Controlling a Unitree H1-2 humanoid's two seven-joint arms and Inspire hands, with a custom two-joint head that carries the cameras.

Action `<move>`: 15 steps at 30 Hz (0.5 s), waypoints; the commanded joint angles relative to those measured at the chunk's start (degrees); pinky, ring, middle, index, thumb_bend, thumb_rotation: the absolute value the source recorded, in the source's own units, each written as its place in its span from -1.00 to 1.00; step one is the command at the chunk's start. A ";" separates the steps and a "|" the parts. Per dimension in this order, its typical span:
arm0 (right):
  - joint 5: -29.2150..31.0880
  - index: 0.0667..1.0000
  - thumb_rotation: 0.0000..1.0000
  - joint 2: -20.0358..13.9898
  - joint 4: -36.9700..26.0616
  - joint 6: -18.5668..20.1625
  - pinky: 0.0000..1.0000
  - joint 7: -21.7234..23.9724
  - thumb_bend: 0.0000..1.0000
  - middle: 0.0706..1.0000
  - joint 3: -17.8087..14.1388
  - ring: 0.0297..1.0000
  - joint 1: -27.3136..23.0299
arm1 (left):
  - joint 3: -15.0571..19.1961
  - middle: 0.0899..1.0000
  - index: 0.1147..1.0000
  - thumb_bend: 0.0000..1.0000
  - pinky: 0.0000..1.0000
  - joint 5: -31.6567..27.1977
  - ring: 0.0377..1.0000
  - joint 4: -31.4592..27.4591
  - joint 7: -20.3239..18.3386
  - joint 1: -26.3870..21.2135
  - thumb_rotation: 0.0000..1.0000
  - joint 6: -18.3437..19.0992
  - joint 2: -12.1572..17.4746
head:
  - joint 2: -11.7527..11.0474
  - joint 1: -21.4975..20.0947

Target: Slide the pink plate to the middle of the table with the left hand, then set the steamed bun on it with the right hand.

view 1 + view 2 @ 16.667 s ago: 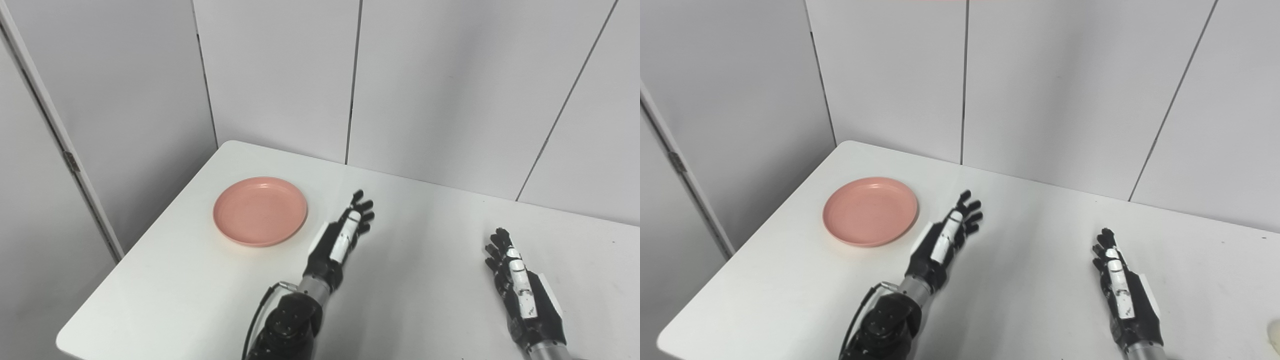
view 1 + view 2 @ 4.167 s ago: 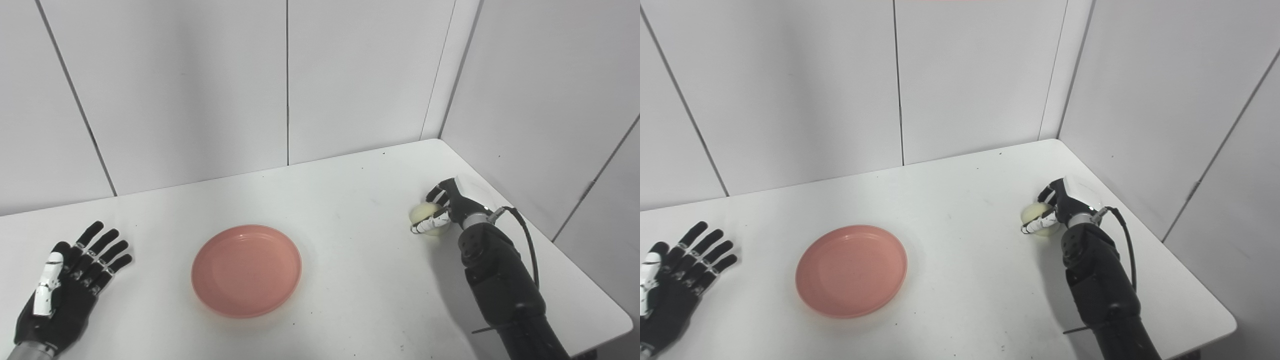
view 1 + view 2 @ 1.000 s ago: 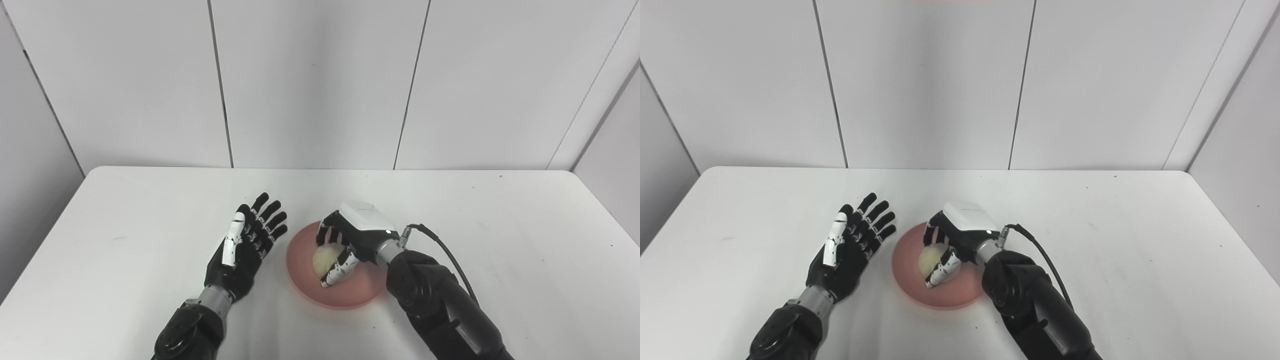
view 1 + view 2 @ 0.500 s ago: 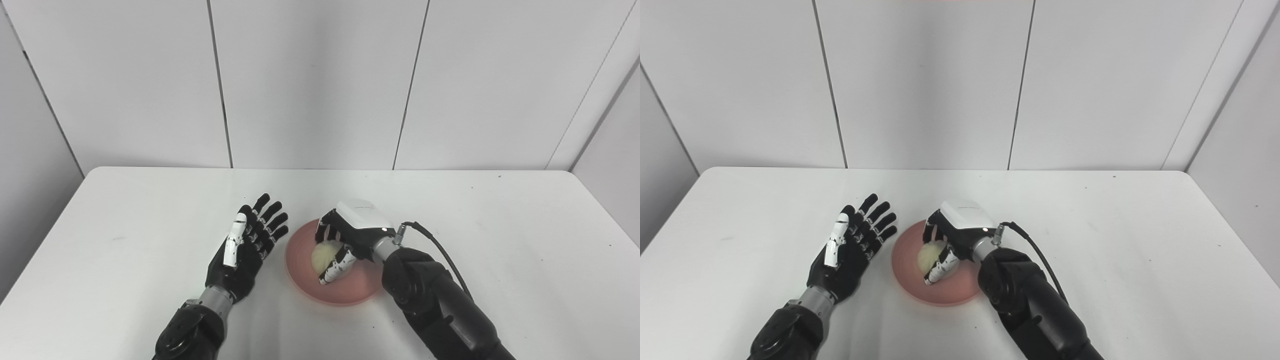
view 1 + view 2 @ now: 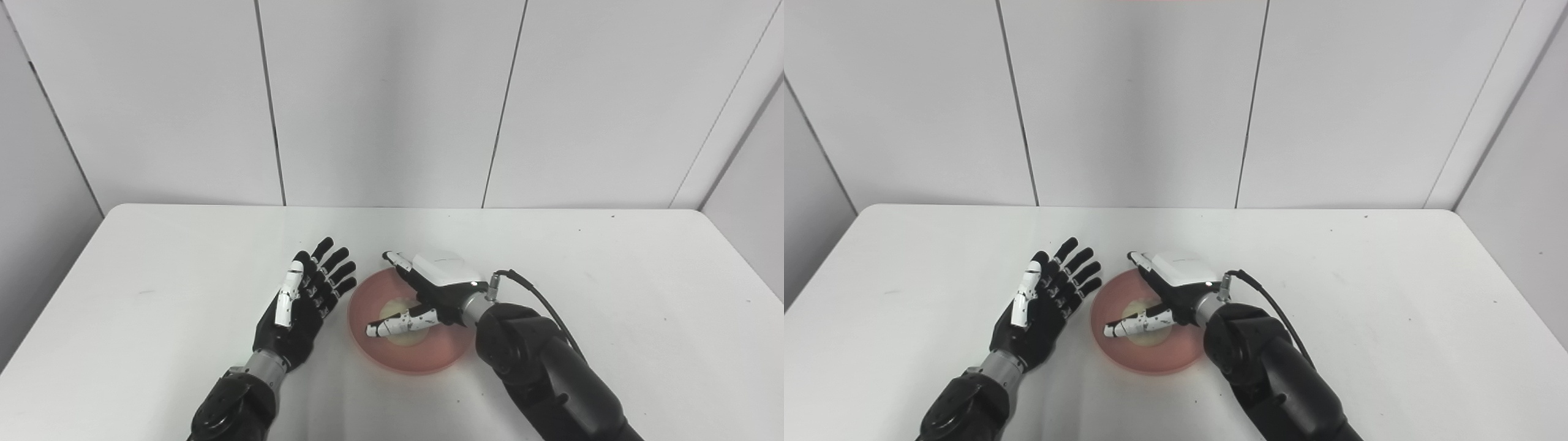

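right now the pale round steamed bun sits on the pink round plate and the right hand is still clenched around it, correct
Not quite. The pale round steamed bun does sit on the pink round plate, but the right hand is open above it, fingers spread, as the left eye view shows.

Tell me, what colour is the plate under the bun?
Pink; the plate shows best in the left eye view.

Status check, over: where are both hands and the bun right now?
Right robot hand open above the steamed bun. Bun sits on pink plate, mid-table. Left robot hand open beside plate, apart from it. Nothing in the way.
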 commanded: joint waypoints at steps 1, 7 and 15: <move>0.58 1.00 0.94 -0.46 -3.35 -0.71 0.25 -0.47 0.90 0.95 -1.51 0.78 -1.68 | -0.39 0.86 0.88 -0.05 0.83 1.82 0.82 3.35 3.34 4.68 1.00 8.21 -0.18 | -0.14 -0.12; 0.98 1.00 0.99 -0.68 -5.87 -1.40 0.26 -1.34 0.86 0.92 -2.86 0.74 -0.76 | -0.18 0.88 0.91 -0.08 0.86 1.72 0.84 2.29 3.07 5.21 1.00 7.57 -0.27 | -0.19 -0.27; 3.87 0.99 1.00 -0.66 -6.05 -2.99 0.33 -3.37 0.70 0.90 -5.58 0.74 0.42 | -0.37 0.94 0.95 -0.12 0.93 5.83 0.91 -4.39 7.20 7.49 1.00 4.09 -1.57 | -0.32 -0.65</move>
